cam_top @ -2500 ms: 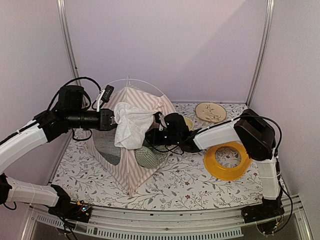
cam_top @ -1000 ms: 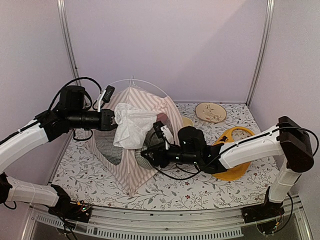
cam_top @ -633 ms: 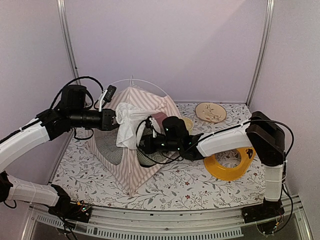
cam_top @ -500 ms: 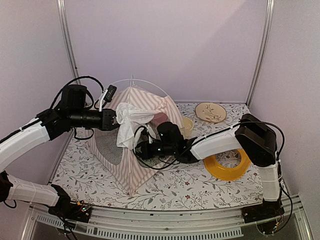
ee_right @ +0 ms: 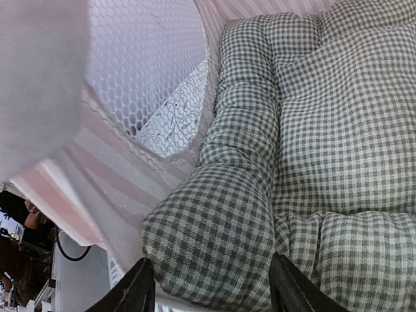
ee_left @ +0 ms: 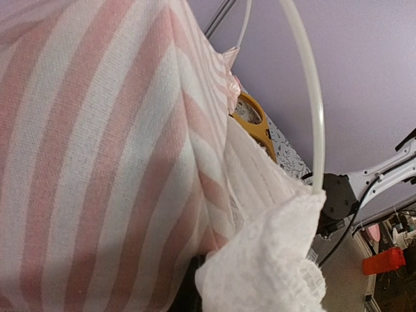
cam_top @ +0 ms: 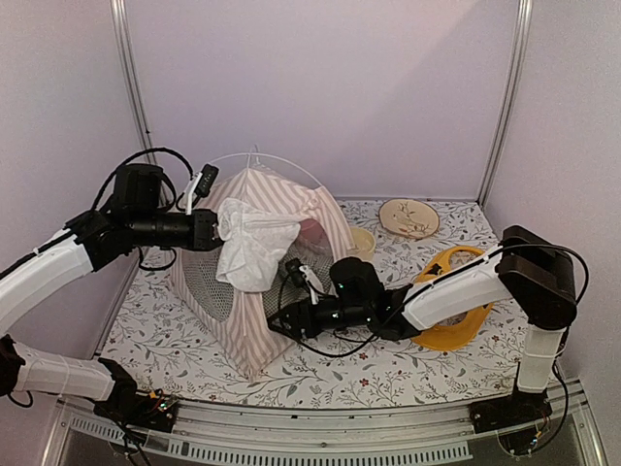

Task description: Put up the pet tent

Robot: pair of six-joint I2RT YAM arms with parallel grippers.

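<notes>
Pet tent point(cam_top: 254, 325) upright on the desk point(cam_top: 359, 367).
My left gripper point(cam_top: 215, 230) clenches its white door flap point(cam_top: 247, 250), held up; my right gripper point(cam_top: 280, 326), released, sits at the doorway, checked cushion point(ee_right: 312, 130) just ahead.

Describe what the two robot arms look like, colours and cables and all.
Both the left arm and right arm have smooth white tubular shells with chunky black joints and black wrist sections. Thin black cables loop loosely along them. Small green lights glow on the right wrist. The right gripper has black fingers.
</notes>
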